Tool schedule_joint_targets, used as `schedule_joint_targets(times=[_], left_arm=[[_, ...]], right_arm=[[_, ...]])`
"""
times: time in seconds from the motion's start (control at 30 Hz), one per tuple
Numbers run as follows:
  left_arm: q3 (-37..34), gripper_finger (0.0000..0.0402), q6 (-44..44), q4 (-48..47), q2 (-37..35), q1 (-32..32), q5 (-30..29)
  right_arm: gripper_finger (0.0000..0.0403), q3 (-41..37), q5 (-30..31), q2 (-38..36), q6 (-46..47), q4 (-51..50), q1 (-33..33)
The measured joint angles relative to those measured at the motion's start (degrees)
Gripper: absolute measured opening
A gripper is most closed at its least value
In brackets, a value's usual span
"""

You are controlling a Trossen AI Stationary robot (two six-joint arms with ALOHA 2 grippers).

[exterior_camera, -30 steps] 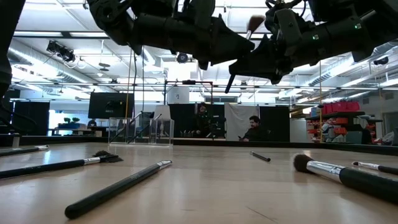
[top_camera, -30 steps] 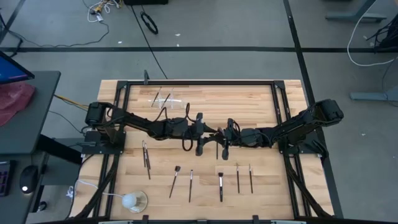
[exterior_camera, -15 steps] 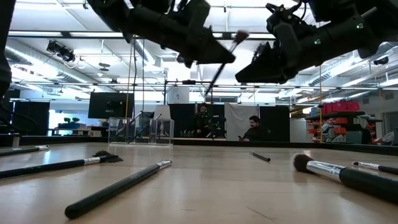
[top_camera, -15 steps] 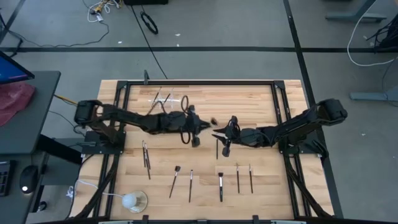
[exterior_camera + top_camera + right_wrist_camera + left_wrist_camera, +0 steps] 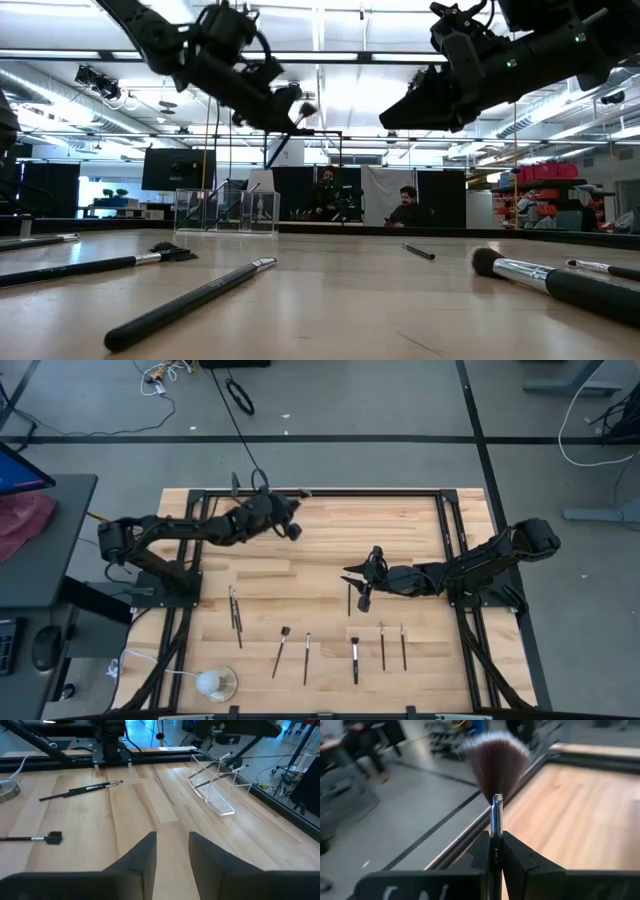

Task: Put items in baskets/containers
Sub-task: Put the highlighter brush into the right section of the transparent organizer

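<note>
- My left claw (image 5: 492, 862), over the table's (image 5: 400, 530) far edge, pinches a brush (image 5: 495, 770) by its stiff, thin, dark handle; soft bristles splay free beyond.
- My right claw (image 5: 172, 851) hovers mid-table, parted, empty.

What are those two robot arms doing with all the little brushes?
They are tidying makeup brushes into a clear holder. The left gripper is shut on a fluffy brush and holds it up in the air by the table's far edge, near the holder. The right gripper is open and empty, hanging over the middle of the table. A few brushes already stand in the holder. More brushes lie in a row on the wood nearer the front, waiting.
</note>
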Motion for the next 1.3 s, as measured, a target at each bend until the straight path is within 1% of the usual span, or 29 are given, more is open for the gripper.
schedule_joint_targets(times=[0.17, 0.23, 0.33, 0.47, 0.6, 0.7, 0.83, 1.0, 1.17, 1.3], left_arm=[[-1.97, 0.0030, -2.43, 0.95, 0.67, 4.94, 4.18], [-3.48, 0.0032, -2.55, 2.85, 0.66, 6.02, 4.50], [-5.81, 0.0033, -2.61, 6.12, 0.66, 7.14, 5.09], [-8.16, 0.0033, -4.09, 9.76, 1.75, 7.65, 8.11], [-8.29, 0.0037, -5.17, 13.47, 5.23, 7.54, 9.50], [-8.33, 0.0038, -5.22, 15.29, 8.08, 7.54, 9.51], [-8.33, 0.0039, -6.30, 15.15, 9.87, 7.85, 8.58], [-8.33, 0.0044, -6.37, 12.49, 10.06, 8.26, 6.42], [-8.33, 0.0044, -6.37, 10.37, 10.06, 8.35, 6.40], [-8.31, 0.0055, -6.65, 9.43, 10.06, 8.35, 6.30]], right_arm=[[0.0114, 0.00, 0.00, 0.00, -0.02, -0.02, 0.00], [0.0114, 0.00, 0.00, 0.00, -0.02, 0.02, 0.00], [0.0114, 0.00, 0.00, 0.00, -0.02, 0.06, 0.00], [0.0114, 0.00, 0.00, 0.02, -0.09, 0.12, 0.00], [0.0114, 0.00, 0.00, 0.02, -0.26, 0.40, 0.00], [0.0114, 0.00, 0.00, 0.02, -0.27, 0.41, 0.00], [0.0114, 0.00, 0.00, 0.04, -0.29, 0.41, 0.00], [0.0114, 0.00, 0.00, 0.04, -0.35, 0.41, 0.00], [0.0114, 0.00, 0.00, 0.04, -0.35, 0.41, 0.00], [0.0114, 0.00, 0.00, 0.05, -0.35, 0.41, -0.01]])
